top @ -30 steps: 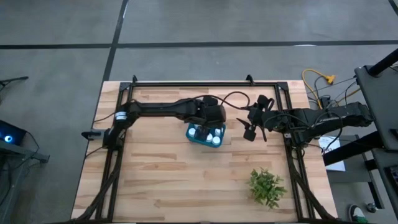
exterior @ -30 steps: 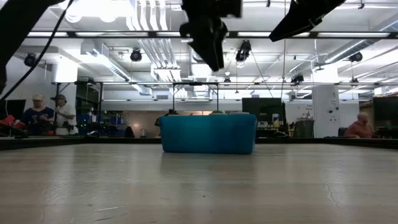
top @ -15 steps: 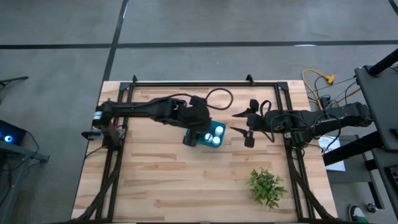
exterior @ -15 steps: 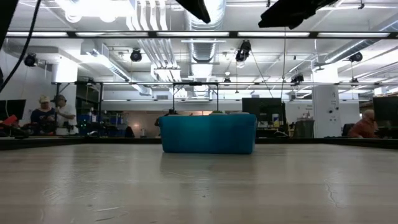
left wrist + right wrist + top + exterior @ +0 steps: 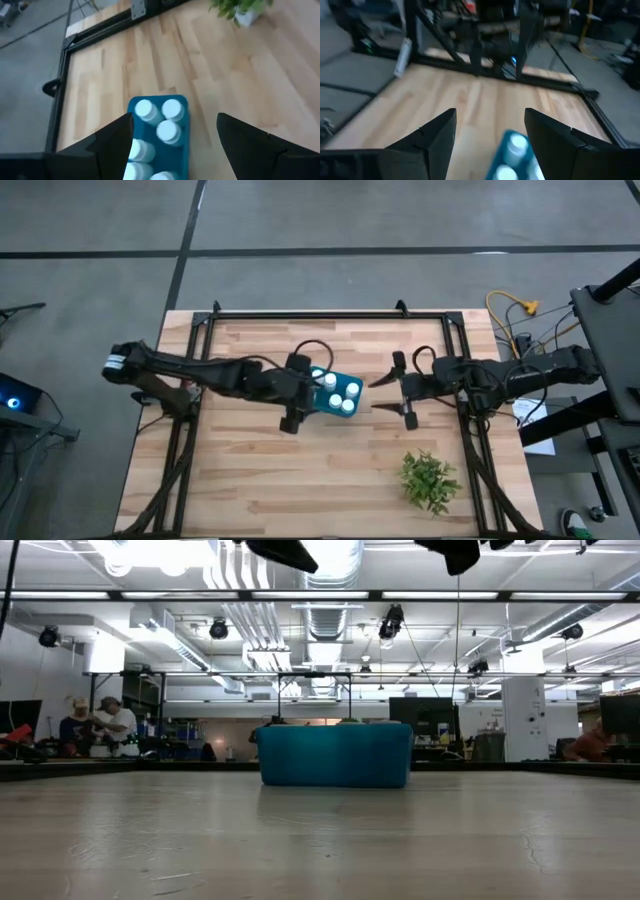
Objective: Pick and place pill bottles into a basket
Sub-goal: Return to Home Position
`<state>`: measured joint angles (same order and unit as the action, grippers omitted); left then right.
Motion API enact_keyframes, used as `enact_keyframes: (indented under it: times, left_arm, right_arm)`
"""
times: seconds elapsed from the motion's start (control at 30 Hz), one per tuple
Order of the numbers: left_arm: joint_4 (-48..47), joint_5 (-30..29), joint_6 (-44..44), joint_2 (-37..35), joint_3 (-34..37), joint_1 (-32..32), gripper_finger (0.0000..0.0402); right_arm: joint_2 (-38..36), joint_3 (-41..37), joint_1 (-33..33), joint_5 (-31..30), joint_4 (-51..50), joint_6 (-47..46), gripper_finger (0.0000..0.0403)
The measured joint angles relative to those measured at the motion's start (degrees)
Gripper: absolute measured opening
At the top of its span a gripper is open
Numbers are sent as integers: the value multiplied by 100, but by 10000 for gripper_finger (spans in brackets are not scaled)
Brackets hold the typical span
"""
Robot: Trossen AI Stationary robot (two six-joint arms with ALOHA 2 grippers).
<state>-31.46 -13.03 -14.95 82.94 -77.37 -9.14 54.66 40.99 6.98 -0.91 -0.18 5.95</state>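
Note:
The teal-blue basket stands on its bottom near the table's middle. Several white-capped pill bottles stand upright inside it. My left gripper hangs open, high over the basket's left end, and looks down on the bottles. In the low view only its tip shows at the top. My right gripper is open to the right of the basket, raised and pointing toward it, with nothing between its fingers.
A small green plant stands near the table's front right. A black frame rail runs around the tabletop. Bare wood lies in front of the basket. People show in the room beyond.
My left gripper has drawn back from right over the basket toward the table's left edge, rising a little and tipping up from pointing down toward level; the bottles' caps now show. My right gripper has shifted and has swung at the wrist, so both its fingers spread toward the basket.

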Motion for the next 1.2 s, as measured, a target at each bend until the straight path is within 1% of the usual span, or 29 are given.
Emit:
enact_keyframes:
  times: [0.13, 0.27, 0.4, 0.47, 0.53, 0.6, 0.67, 0.73, 0.8, 0.87, 0.9, 0.97, 1.07, 1.13, 1.2]
  left_arm:
    - [836, -2, 112, -299, 719, -337, 267]
    - [1559, -81, 109, -471, 1152, -696, 267]
    - [2035, -131, 109, -580, 1490, -994, 267]
    - [2093, -294, 11, -616, 1702, -1111, 267]
    - [2240, -601, -178, -649, 1842, -1155, 267]
    - [2288, -880, -173, -785, 1965, -1142, 267]
    - [2437, -892, -171, -923, 2017, -1131, 267]
    - [2554, -838, -221, -1043, 2170, -1121, 267]
    - [3020, -658, -453, -1164, 2456, -1079, 267]
    - [3470, -491, -650, -1388, 2843, -985, 267]
    - [3787, -401, -675, -1495, 3020, -918, 267]
    - [4297, -175, -664, -1775, 3398, -731, 267]
    - [4765, 283, -535, -2121, 3907, -383, 267]
    - [4846, 522, -443, -2369, 4219, -145, 267]
    - [5150, 752, -340, -2504, 4385, 68, 267]
  right_arm:
    - [-84, -261, 2, 339, 490, -235, 226]
    - [-179, -444, 88, 399, 612, -462, 226]
    - [-217, -546, 299, 401, 647, -585, 226]
    - [-217, -554, 435, 397, 775, -571, 226]
    - [-219, -576, 565, 395, 940, -461, 226]
    - [-228, -581, 653, 397, 1151, -337, 226]
    - [-288, -583, 701, 390, 1261, -170, 226]
    - [-355, -597, 705, 380, 1286, 7, 226]
    - [-472, -694, 702, 349, 1270, 140, 226]
    - [-627, -792, 702, 93, 1331, 242, 226]
    - [-751, -874, 699, -33, 1318, 271, 226]
    - [-996, -1012, 681, -81, 1365, 315, 226]
    - [-1492, -1351, 662, -56, 1544, 330, 226]
    - [-1853, -1618, 651, -47, 1777, 454, 226]
    - [-2231, -1892, 629, -35, 1953, 545, 226]
